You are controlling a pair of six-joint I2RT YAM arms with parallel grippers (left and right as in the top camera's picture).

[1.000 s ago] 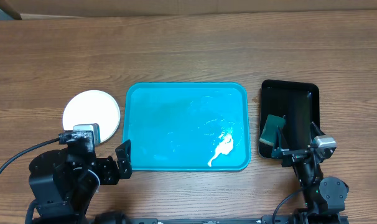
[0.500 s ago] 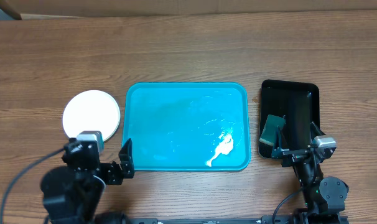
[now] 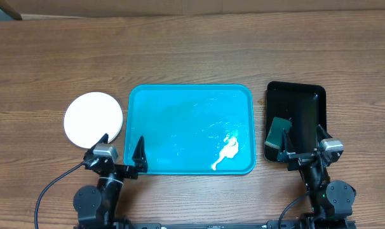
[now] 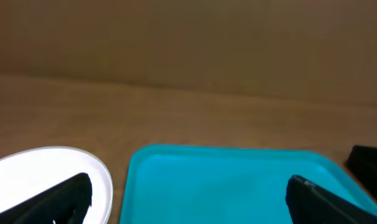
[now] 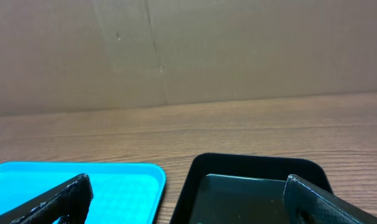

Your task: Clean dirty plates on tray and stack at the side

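The turquoise tray point(image 3: 180, 121) lies in the middle of the table, with no plate on it. A white smear point(image 3: 227, 152) and wet streaks mark its near right part. A round white plate point(image 3: 93, 118) rests on the table left of the tray; its top face looks clean, and I cannot tell whether others lie under it. My left gripper point(image 3: 121, 152) is open, straddling the gap between plate point(image 4: 45, 174) and tray point(image 4: 238, 180). My right gripper point(image 3: 303, 147) is open and empty at the black tray's near end.
A smaller black tray point(image 3: 303, 108) stands right of the turquoise one, with a green sponge point(image 3: 278, 132) in its near left part. In the right wrist view the black tray point(image 5: 257, 171) and the turquoise tray's corner point(image 5: 114, 183) lie ahead. A cardboard wall backs the table.
The left arm has come down beside the plate, moving slightly right, with its jaws open throughout. The right arm has not moved.
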